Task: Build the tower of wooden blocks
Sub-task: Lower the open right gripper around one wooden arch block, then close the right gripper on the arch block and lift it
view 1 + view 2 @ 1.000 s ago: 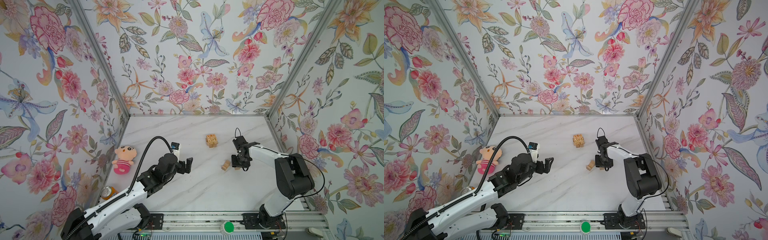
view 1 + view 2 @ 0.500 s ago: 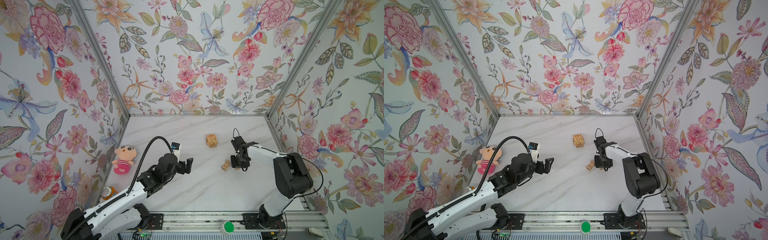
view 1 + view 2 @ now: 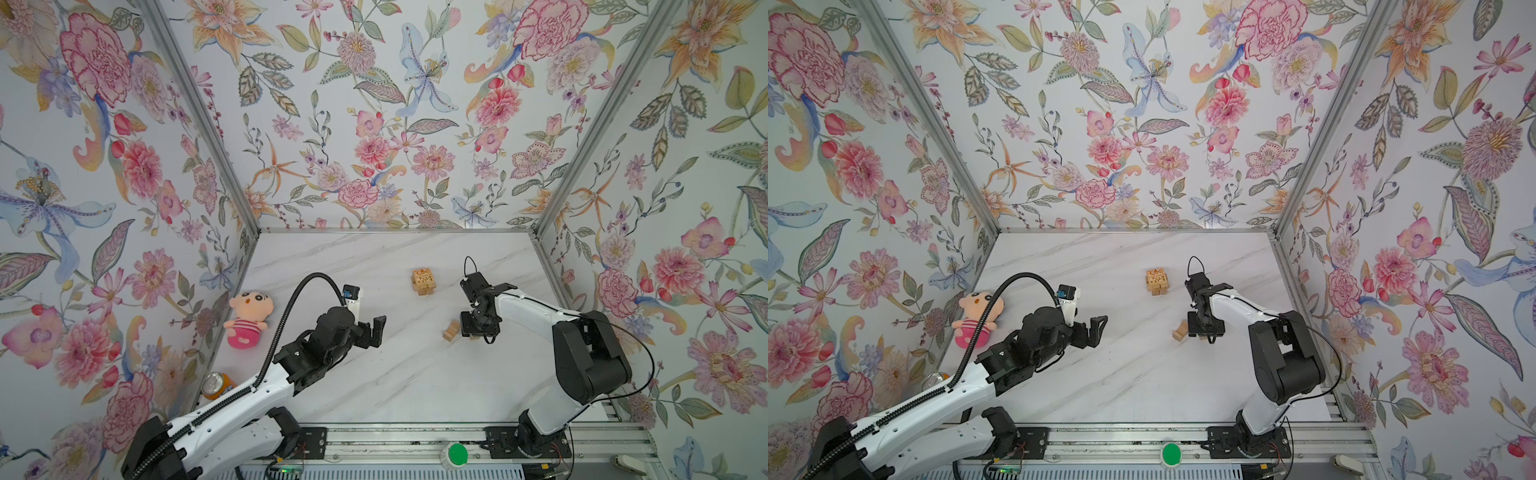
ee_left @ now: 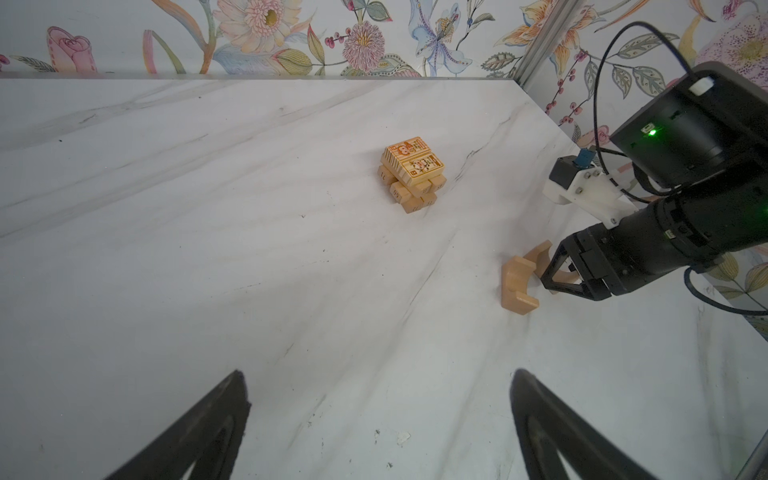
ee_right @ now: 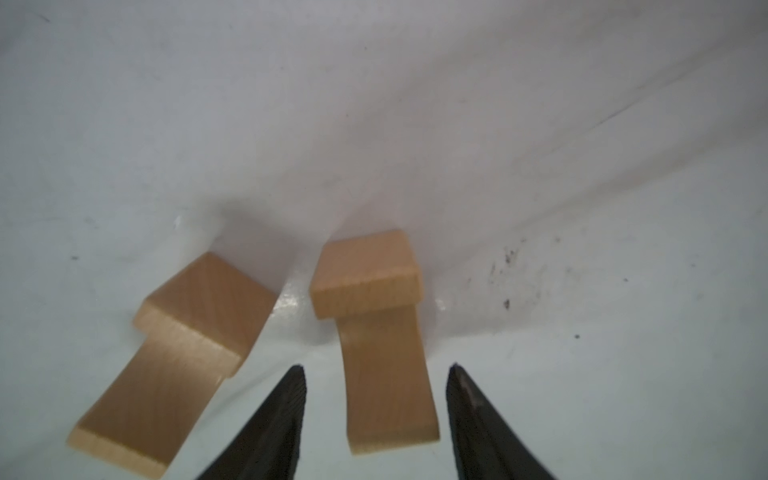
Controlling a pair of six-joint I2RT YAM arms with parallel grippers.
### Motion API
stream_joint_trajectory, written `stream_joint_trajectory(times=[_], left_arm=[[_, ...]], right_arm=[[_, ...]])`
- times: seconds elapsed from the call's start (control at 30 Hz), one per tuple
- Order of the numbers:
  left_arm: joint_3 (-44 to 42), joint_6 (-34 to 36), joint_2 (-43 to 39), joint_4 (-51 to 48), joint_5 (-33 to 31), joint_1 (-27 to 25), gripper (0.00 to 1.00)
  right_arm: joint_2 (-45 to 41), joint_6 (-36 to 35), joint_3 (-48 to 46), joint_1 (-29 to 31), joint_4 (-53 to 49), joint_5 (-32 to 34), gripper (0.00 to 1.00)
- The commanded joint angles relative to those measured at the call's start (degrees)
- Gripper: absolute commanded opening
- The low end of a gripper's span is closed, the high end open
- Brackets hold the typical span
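Observation:
The tower (image 3: 424, 281) (image 3: 1157, 281) (image 4: 412, 172) is a small crisscrossed stack of tan wood blocks with printed faces on top, at mid-table. Two loose notched wood blocks lie on the marble in front of it. One of them (image 3: 451, 330) (image 3: 1180, 331) (image 4: 517, 286) (image 5: 183, 353) lies just left of my right gripper. The other block (image 5: 384, 340) lies between the right gripper's (image 5: 376, 370) (image 3: 478, 330) open jaws, with a gap on each side. My left gripper (image 3: 376, 330) (image 3: 1096, 330) (image 4: 380, 374) hovers open and empty, well left of the blocks.
A pink plush doll (image 3: 245, 318) (image 3: 978, 318) lies by the left wall. An orange drink can (image 3: 216, 384) stands near the front left corner. Floral walls enclose three sides, and a rail with a green button (image 3: 457, 453) runs along the front.
The right gripper has shifted slightly left over the loose blocks and its jaws stand wider. The left arm has not moved.

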Motion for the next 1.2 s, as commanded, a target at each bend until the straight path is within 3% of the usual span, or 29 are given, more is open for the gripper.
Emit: stream_joint_trajectory(times=[0.0,1.17], left_arm=[[-0.2,1.1,-1.3,-0.2,0.1,0.6,0.99],[0.6,0.5,-1.2,-1.4,-0.2,0.6,0.99]], right_arm=[[-2.9,1.1,0.9,0.6,-2.8,1.1,0.57],[0.6,-0.5,0.2,0.0,-1.4,1.6,0.49]])
